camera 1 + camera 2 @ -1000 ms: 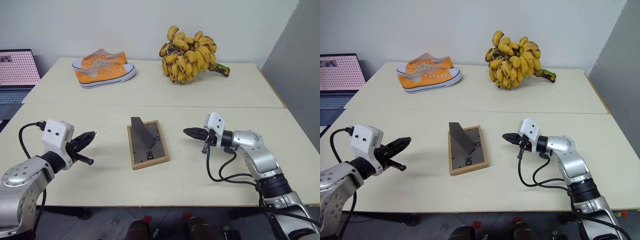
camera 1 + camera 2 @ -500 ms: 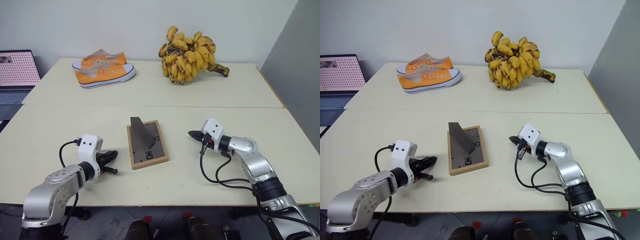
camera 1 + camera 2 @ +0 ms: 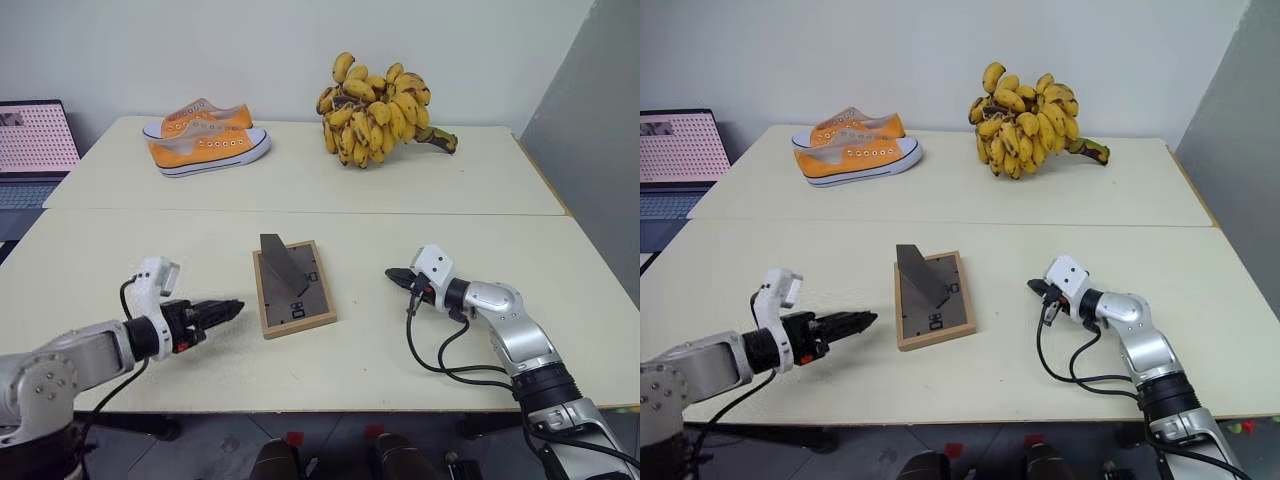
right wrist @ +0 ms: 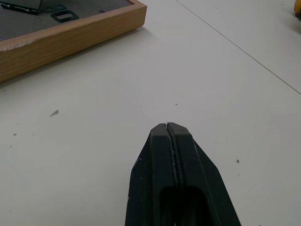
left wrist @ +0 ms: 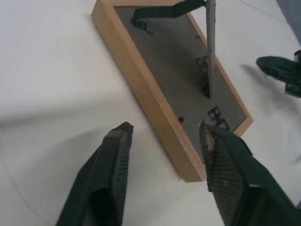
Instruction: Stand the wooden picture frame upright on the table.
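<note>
The wooden picture frame (image 3: 297,296) lies face down in the middle of the near table (image 3: 150,250), its dark grey back up and its easel stand (image 3: 281,262) raised. My left gripper (image 3: 234,306) hovers low just left of the frame, pointing at it. In the left wrist view this gripper (image 5: 163,127) is open, and the frame's near corner (image 5: 186,162) lies in line with the gap between the fingers. My right gripper (image 3: 392,273) is right of the frame, a short way off, pointing at it. The right wrist view shows this gripper (image 4: 167,125) shut and empty.
On the far table (image 3: 300,180) stand a pair of orange shoes (image 3: 205,135) at the left and a big bunch of bananas (image 3: 380,110) at the right. A laptop (image 3: 35,140) sits beyond the left edge. A grey wall (image 3: 600,140) rises on the right.
My left gripper has swung in toward the frame's left side, rolled over and opened. The right gripper has sunk a little and stays shut. The frame has not moved.
</note>
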`<state>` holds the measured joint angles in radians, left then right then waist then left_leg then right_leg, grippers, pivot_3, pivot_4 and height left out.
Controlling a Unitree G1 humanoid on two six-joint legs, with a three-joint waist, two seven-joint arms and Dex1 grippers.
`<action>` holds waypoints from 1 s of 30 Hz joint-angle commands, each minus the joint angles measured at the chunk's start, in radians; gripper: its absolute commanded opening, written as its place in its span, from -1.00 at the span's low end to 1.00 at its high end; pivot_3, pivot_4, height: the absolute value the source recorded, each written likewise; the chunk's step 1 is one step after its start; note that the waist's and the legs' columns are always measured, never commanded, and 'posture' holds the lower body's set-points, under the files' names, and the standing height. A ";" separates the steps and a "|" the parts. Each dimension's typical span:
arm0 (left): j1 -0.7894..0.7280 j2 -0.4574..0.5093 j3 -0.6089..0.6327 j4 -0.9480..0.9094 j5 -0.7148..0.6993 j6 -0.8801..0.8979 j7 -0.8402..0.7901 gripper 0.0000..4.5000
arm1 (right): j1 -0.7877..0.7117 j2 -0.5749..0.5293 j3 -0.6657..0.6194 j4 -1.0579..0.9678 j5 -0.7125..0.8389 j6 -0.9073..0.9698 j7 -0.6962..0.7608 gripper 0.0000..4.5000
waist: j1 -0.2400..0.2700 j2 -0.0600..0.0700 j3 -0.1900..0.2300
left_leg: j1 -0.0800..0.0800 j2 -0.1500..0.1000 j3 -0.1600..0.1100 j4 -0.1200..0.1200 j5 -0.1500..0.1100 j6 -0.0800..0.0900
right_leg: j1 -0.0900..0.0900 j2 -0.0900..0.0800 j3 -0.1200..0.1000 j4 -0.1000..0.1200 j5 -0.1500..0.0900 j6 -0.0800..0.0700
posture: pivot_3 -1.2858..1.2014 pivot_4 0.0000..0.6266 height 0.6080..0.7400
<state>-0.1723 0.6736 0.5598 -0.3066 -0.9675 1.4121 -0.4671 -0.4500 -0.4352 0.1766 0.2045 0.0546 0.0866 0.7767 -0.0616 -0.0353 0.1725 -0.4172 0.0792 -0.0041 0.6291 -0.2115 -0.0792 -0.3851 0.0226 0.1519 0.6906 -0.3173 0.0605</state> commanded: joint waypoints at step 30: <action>-0.180 -0.214 -0.038 0.300 -0.109 0.202 0.225 0.39 | 0.002 0.202 0.113 0.099 -0.145 -0.163 -0.097 -1.00 | -0.004 0.000 -0.002 | 0.004 -0.002 -0.013 0.000 0.003 -0.005 | 0.010 0.000 -0.009 0.000 0.000 0.000 | 0.03 -0.52 1.00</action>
<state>-0.3513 0.4747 0.5352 -0.0281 -1.0783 1.6059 -0.2503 -0.4709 -0.2428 0.2706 0.3735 -0.0972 -0.1092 0.6722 -0.0653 -0.0352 0.1709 -0.4134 0.0771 -0.0170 0.6293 -0.2088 -0.0840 -0.3750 0.0222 0.1424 0.6906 -0.3175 0.0603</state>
